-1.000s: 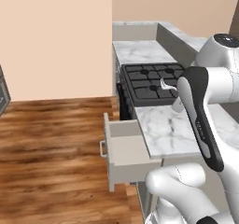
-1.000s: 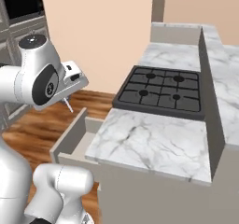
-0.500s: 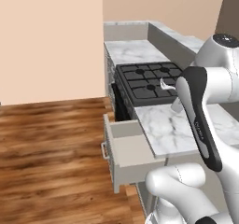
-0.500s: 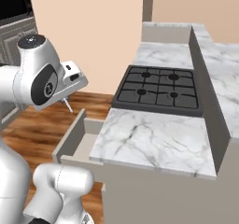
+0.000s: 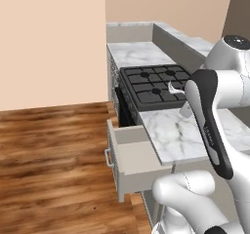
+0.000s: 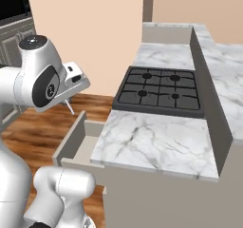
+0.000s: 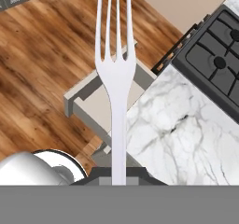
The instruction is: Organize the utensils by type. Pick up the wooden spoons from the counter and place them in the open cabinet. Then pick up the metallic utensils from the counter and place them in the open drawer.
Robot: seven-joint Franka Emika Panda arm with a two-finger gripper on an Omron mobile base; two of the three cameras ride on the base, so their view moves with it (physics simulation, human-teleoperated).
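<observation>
Above the open beige-grey box drawer [image 7: 100,104], seen through my hand view, a slim silver metal fork [image 7: 115,73] stands with its tines pointing away from the hand. My two-finger gripper [image 7: 118,172] is pinched tight on its handle. Rightward lies the white grey-veined marble counter [image 7: 184,129], bare where I see it, then the black four-burner gas hob [image 7: 214,59] at far right.

Pale smooth fork [image 7: 116,73], veined marble counter [image 7: 186,129]

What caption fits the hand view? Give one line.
Tool shut on a silver fork, above the open drawer and marble counter.
</observation>
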